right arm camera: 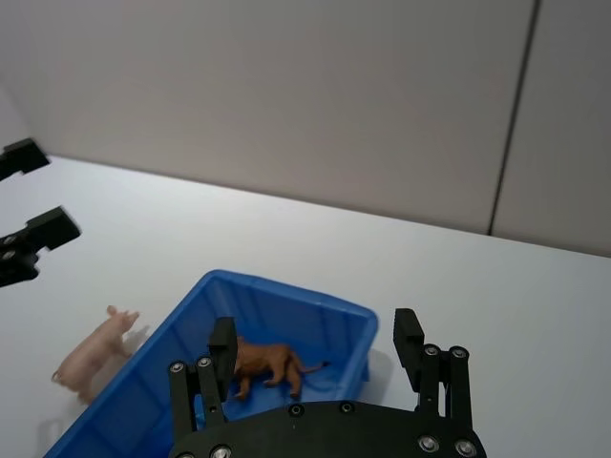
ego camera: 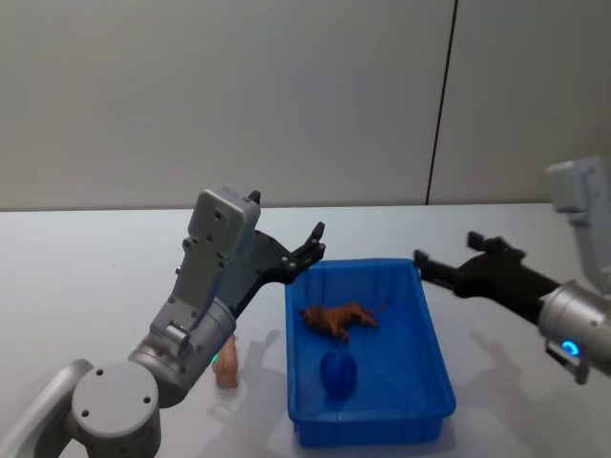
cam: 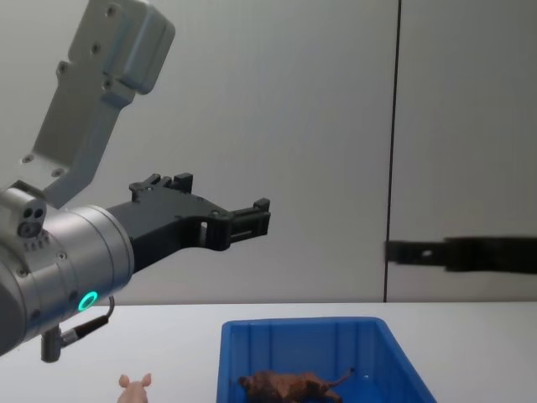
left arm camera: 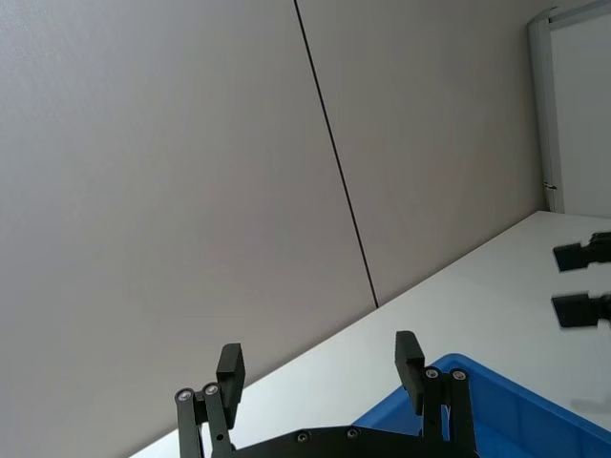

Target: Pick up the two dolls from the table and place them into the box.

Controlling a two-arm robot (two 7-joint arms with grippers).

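Note:
The dark brown doll (ego camera: 339, 320) lies inside the blue box (ego camera: 363, 267), near its far end. It also shows in the right wrist view, brown doll (right arm camera: 267, 363), and in the chest view, brown doll (cam: 289, 386). The pale pink doll (ego camera: 226, 363) stands on the white table (ego camera: 95, 267) just left of the box, partly hidden by my left forearm. My left gripper (ego camera: 315, 243) hangs open and empty in the air above the box's far left corner. My right gripper (ego camera: 420, 262) is open and empty too, raised beside the box's far right corner.
A grey wall with a dark vertical seam (ego camera: 441, 105) stands behind the table. Bare tabletop lies left of the pink doll (right arm camera: 95, 353) and right of the box (right arm camera: 286, 291). A darker blue patch (ego camera: 336, 372) shows on the box floor.

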